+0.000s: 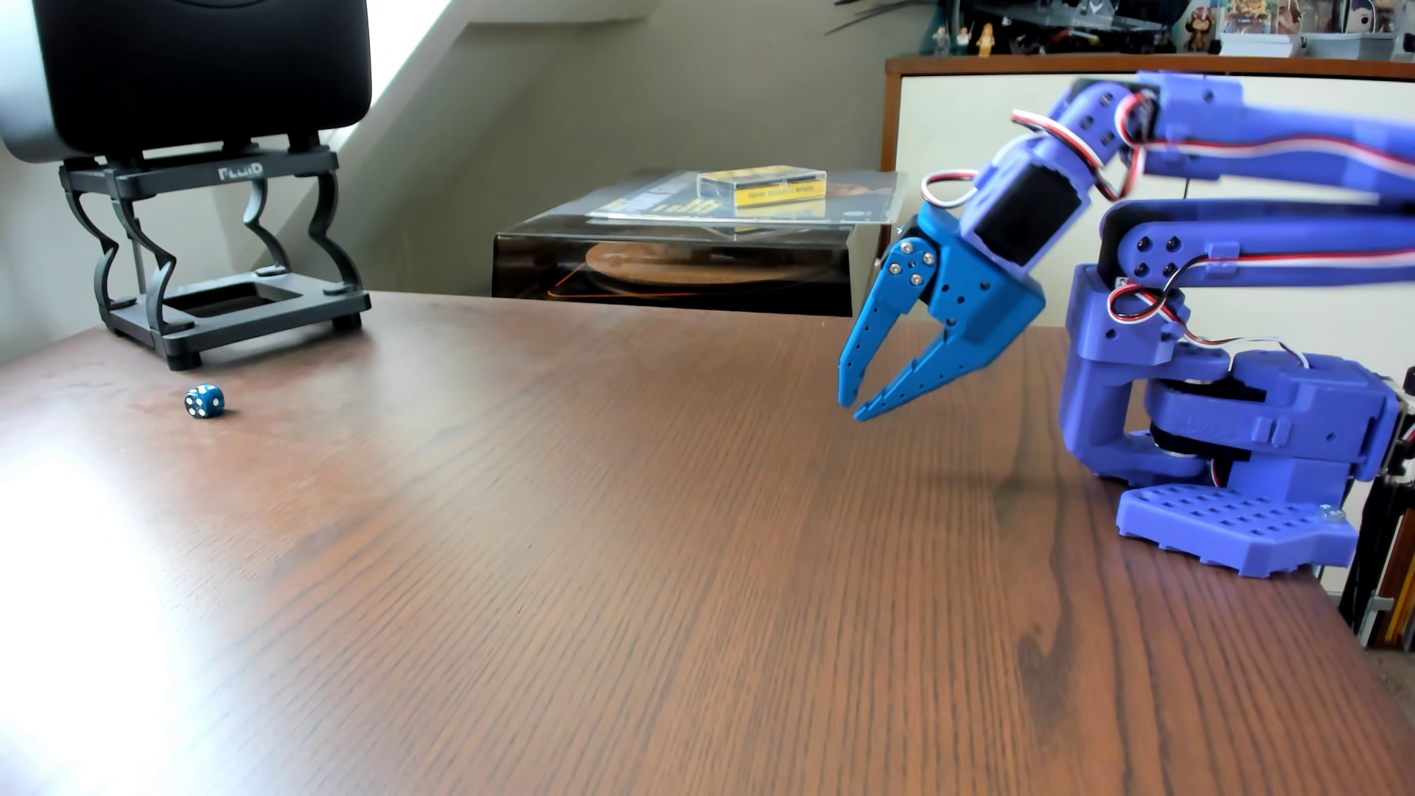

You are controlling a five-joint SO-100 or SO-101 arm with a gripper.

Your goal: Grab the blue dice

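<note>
The blue dice (204, 401) is a tiny dark-blue cube with white pips, resting on the brown wooden table (574, 536) at the far left, just in front of a black stand. My blue gripper (851, 407) hangs at the right, tips pointing down-left and a little above the table. Its two claws spread apart near the hinge and nearly meet at the tips, with nothing between them. The gripper is far to the right of the dice, most of the table's width away.
A black speaker on a black stand (218, 252) sits at the back left, close behind the dice. A record player with a clear lid (689, 252) stands beyond the table's far edge. The arm's blue base (1240, 490) sits at the right edge.
</note>
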